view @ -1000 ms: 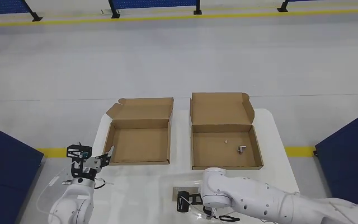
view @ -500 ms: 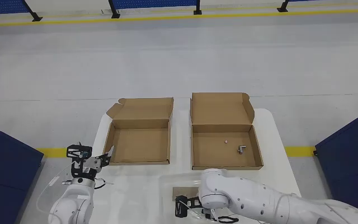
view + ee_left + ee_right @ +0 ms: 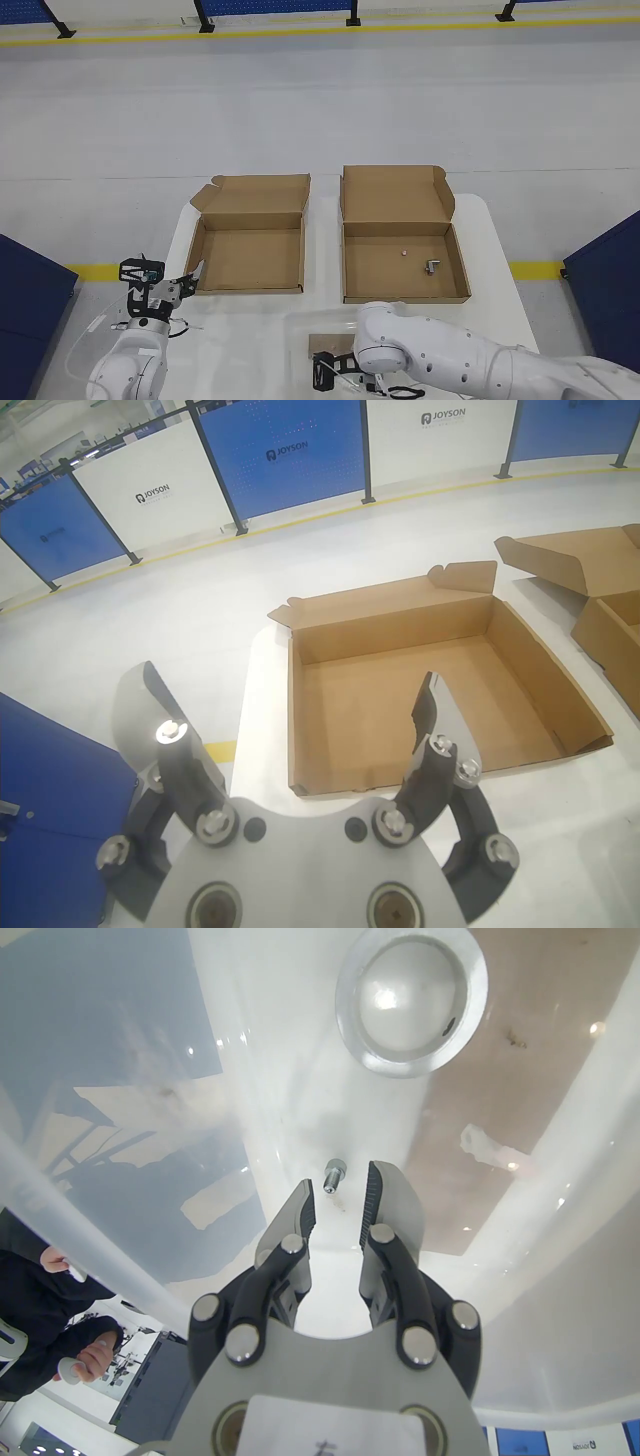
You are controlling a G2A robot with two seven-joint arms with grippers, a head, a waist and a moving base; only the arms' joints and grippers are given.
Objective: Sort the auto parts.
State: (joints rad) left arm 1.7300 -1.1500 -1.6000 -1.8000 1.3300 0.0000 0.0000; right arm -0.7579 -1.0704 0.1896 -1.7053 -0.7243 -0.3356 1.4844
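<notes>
On the table (image 3: 240, 325), two boxes (image 3: 250, 258) (image 3: 385, 272), one bin (image 3: 550, 1278), one bolt (image 3: 331, 1178)

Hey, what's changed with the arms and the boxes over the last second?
The right gripper drew back a little toward the robot, inside the clear bin. Its fingers are closing, and a bolt lies just ahead of them, not gripped. Nothing was taken hold of or let go. The left gripper, which is open, and the two cardboard boxes stayed as they were.
</notes>
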